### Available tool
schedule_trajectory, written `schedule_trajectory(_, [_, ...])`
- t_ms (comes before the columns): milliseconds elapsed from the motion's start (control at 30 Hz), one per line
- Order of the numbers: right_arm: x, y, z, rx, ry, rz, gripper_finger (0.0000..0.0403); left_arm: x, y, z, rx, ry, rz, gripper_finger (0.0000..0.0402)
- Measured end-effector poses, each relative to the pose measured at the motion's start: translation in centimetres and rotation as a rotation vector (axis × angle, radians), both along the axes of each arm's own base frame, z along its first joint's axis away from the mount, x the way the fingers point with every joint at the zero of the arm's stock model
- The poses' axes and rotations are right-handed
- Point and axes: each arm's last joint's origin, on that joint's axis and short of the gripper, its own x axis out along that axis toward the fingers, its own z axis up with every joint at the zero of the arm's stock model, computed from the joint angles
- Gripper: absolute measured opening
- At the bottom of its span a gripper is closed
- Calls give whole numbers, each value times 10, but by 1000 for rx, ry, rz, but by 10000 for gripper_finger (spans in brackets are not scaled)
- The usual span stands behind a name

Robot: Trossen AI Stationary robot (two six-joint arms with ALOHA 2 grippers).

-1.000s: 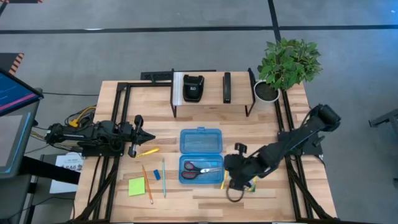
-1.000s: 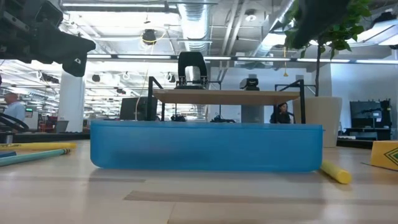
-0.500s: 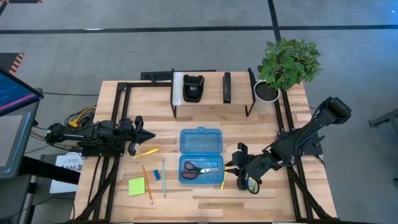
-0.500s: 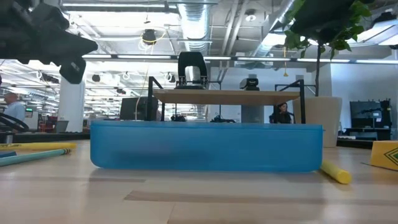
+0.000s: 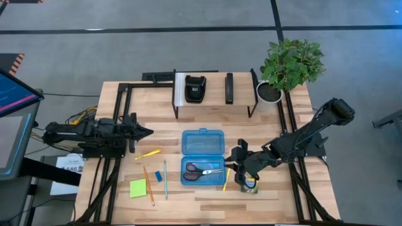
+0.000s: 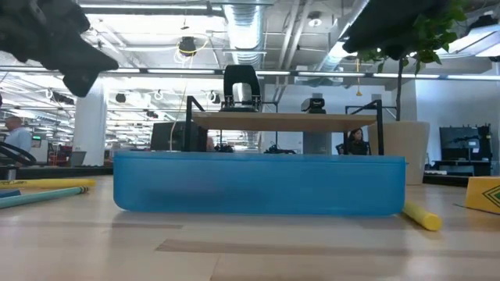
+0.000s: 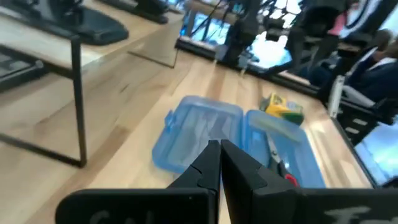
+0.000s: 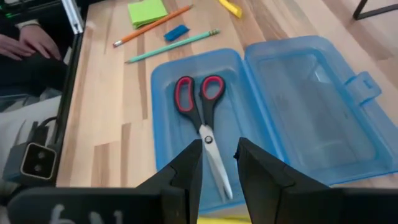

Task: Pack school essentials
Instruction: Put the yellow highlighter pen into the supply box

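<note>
Right jaws: your right gripper (image 8: 216,163) has its fingers parted with a narrow gap and nothing between them; it hangs over the near-right part of the table, aimed across the open case.
Left jaws: your left gripper (image 7: 219,163) has its fingers pressed together, empty, waiting over the left edge and pointing toward the case.
Case: the blue case (image 5: 203,158) lies open at mid-table, lid half toward the far edge, tray half toward the near edge, so you can drop items straight into the tray.
Scissors: the red-handled scissors (image 8: 204,119) lie flat in the tray, blades closed, handles toward the left edge; this item looks packed.
Crayon box: the yellow-green crayon box (image 5: 250,186) sits on the wood just under the right gripper, right of the case, probably your nearest pick.
Yellow pencil by case: one yellow pencil (image 5: 225,182) lies just beside the tray's right end, outside it.
Left group: a second yellow pencil (image 5: 149,152), an orange pencil (image 5: 148,185), a teal pencil (image 5: 165,179), the blue eraser (image 5: 158,176) and the green sticky-note pad (image 5: 138,188) are spread between the case and the left edge, within the left arm's reach.
Progress: you appear early in the task, one item in and the rest outside.
</note>
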Motion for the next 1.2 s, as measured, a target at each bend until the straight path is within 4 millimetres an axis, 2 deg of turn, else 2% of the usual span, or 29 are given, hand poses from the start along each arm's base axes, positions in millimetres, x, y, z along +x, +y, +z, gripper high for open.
schedule_trajectory(167, [3,-2,2,-5,-25,9,120,11,-1,1,-63,85,13,0])
schedule_trajectory(500, [5,0,6,-27,-64,43,120,35,-3,-24,-129,348,57,9])
schedule_trajectory(600, [5,0,6,-33,-66,48,120,41,-4,-34,-159,449,44,33])
schedule_trajectory(800, [5,0,6,-35,-65,50,120,49,-8,-53,-220,648,17,111])
schedule_trajectory(967, [5,0,6,-35,-65,51,120,57,-11,-45,-226,828,7,147])
schedule_trajectory(1100, [5,0,6,-35,-65,51,120,68,-21,-31,-190,905,-22,151])
schedule_trajectory(1200, [5,0,6,-34,-65,51,120,71,-33,-30,-177,991,-47,151])
